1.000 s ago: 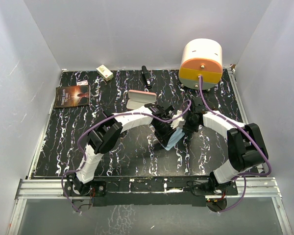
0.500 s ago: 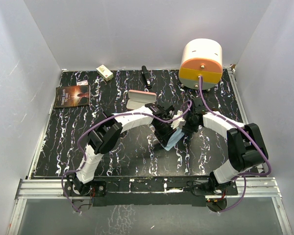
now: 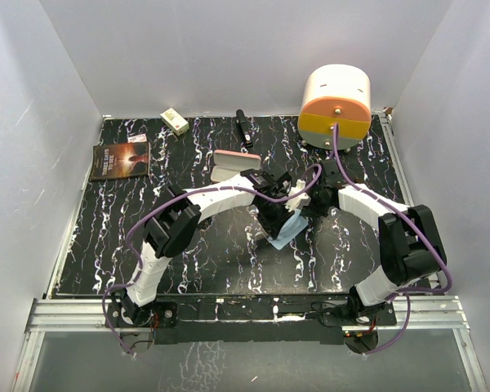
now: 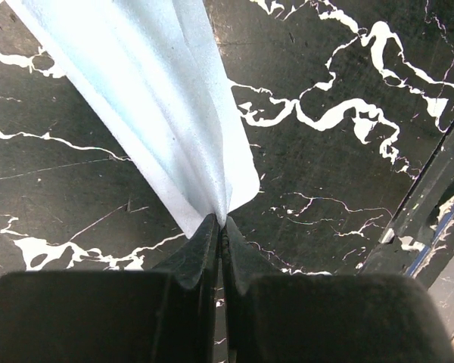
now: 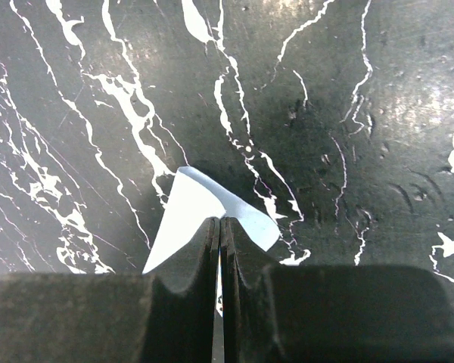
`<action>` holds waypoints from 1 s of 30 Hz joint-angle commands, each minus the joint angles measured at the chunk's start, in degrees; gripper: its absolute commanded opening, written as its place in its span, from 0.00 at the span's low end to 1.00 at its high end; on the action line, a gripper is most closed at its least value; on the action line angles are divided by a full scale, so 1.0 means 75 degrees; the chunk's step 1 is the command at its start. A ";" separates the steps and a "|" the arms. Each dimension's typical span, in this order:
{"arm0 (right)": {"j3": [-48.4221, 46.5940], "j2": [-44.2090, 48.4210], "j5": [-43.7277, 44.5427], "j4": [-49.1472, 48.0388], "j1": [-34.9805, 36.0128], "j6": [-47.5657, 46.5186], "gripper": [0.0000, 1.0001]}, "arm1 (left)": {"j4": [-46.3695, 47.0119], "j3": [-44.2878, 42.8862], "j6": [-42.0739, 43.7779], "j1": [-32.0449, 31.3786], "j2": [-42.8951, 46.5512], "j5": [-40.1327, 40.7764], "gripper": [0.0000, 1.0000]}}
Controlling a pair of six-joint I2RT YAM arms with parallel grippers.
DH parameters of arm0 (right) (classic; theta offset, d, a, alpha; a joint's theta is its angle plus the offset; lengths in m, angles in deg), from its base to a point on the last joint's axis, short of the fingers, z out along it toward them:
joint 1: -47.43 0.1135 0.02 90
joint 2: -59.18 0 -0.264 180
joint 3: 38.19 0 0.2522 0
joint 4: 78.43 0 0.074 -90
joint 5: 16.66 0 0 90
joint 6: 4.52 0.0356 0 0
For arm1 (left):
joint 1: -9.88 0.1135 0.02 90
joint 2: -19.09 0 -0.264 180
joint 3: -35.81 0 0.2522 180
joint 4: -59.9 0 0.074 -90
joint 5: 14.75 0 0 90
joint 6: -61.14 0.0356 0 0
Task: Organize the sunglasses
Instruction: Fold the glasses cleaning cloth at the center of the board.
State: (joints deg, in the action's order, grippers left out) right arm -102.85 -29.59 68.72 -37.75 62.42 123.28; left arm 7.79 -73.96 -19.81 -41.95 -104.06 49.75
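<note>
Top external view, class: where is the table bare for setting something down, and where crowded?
Bare: the left front, between the book and left arm; the front strip between both arms, below the cloth. Crowded: the centre, where pink case, cloth and arms meet.

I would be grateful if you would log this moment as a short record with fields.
left gripper: shut on the light blue cloth
right gripper: shut on a corner of the same cloth
pink case: on the table beyond both grippers
sunglasses: not made out in any view
book: far left of table
</note>
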 commanded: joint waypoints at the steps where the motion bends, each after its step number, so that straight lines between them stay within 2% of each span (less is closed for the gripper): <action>1: -0.0499 -0.0133 -0.0340 -0.0753 0.0076 0.0091 0.08 | -0.0003 0.0043 0.0178 -0.0085 0.0626 0.0149 0.00; 30: -0.0203 0.0095 0.0201 -0.0260 0.0075 -0.0016 0.08 | -0.0038 0.0207 0.0178 -0.0086 0.0353 -0.0205 0.00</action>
State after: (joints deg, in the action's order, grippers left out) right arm -103.70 -31.75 69.22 -37.84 62.72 123.23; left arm 8.80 -72.76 -18.84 -42.10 -103.91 50.41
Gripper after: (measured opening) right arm 0.081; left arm 0.009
